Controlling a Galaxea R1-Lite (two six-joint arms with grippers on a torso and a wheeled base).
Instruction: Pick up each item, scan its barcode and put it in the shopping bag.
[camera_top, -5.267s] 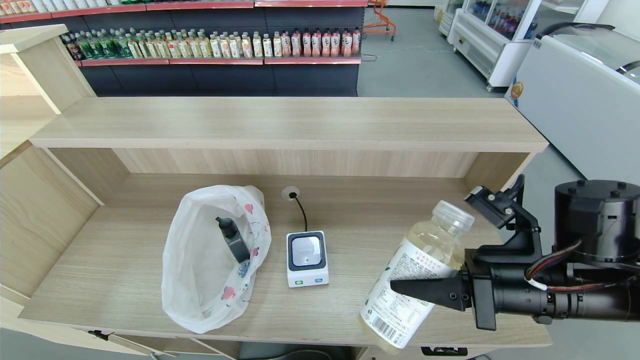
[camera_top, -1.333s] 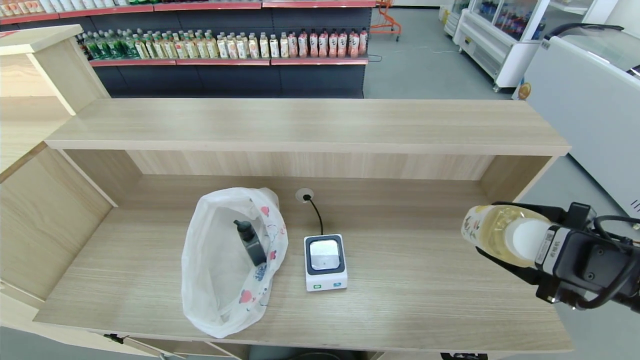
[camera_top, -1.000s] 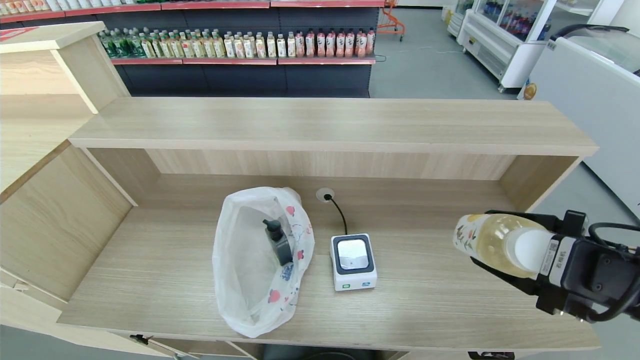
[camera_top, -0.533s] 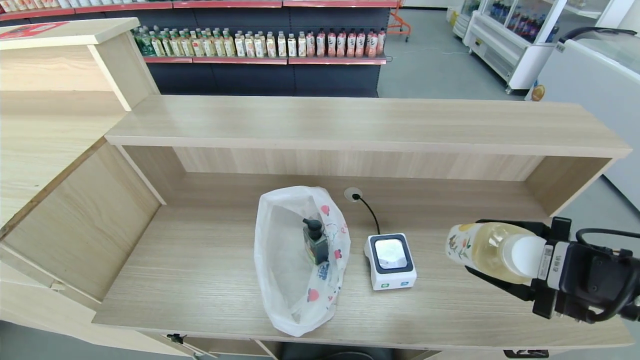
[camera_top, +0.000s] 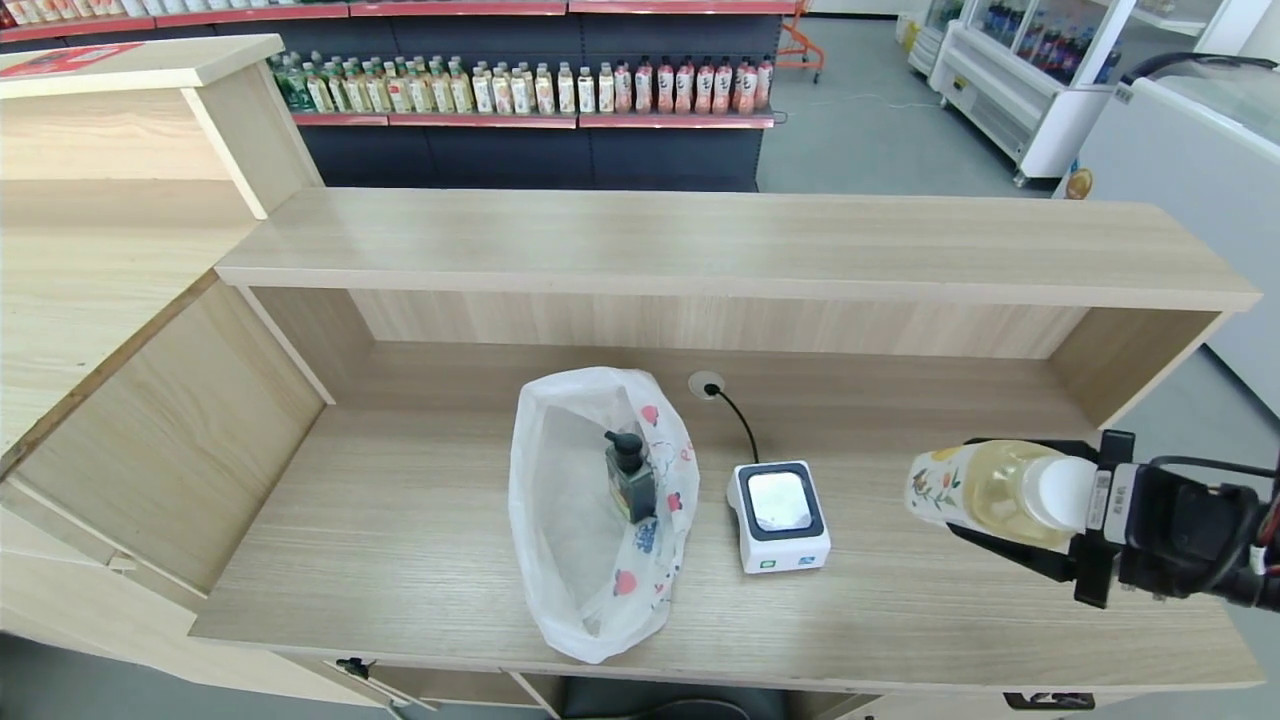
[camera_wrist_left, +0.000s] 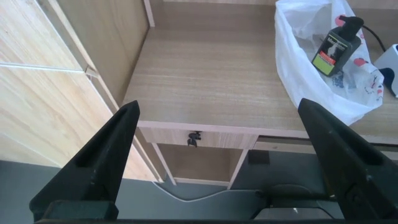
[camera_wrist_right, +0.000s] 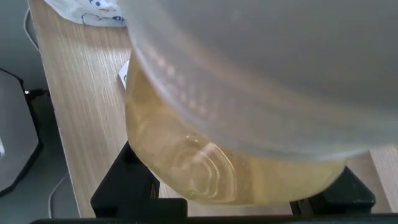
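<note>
My right gripper (camera_top: 1010, 495) is shut on a clear bottle of pale yellow drink (camera_top: 985, 486), held lying sideways above the right end of the counter, its white cap toward the wrist. The same bottle (camera_wrist_right: 236, 143) sits close before the right wrist camera. A white scanner (camera_top: 778, 515) with a dark window lies left of the bottle. Further left stands the white plastic shopping bag (camera_top: 575, 520), open, with a dark pump bottle (camera_top: 628, 478) inside. My left gripper (camera_wrist_left: 221, 155) hangs open out in front of the counter, above its height, nothing between its fingers; the bag (camera_wrist_left: 311, 68) and pump bottle (camera_wrist_left: 336, 45) lie beyond it.
The lower counter (camera_top: 420, 520) has a raised shelf (camera_top: 720, 240) behind and wooden side walls at each end. A black cable (camera_top: 735, 420) runs from the scanner to a hole in the counter. Store shelves with drinks and freezers stand beyond.
The camera has swung, shifting the whole scene rightward. The held bottle turned from a tilted pose with its barcode low to lying sideways, and over the last second stayed at the counter's right end.
</note>
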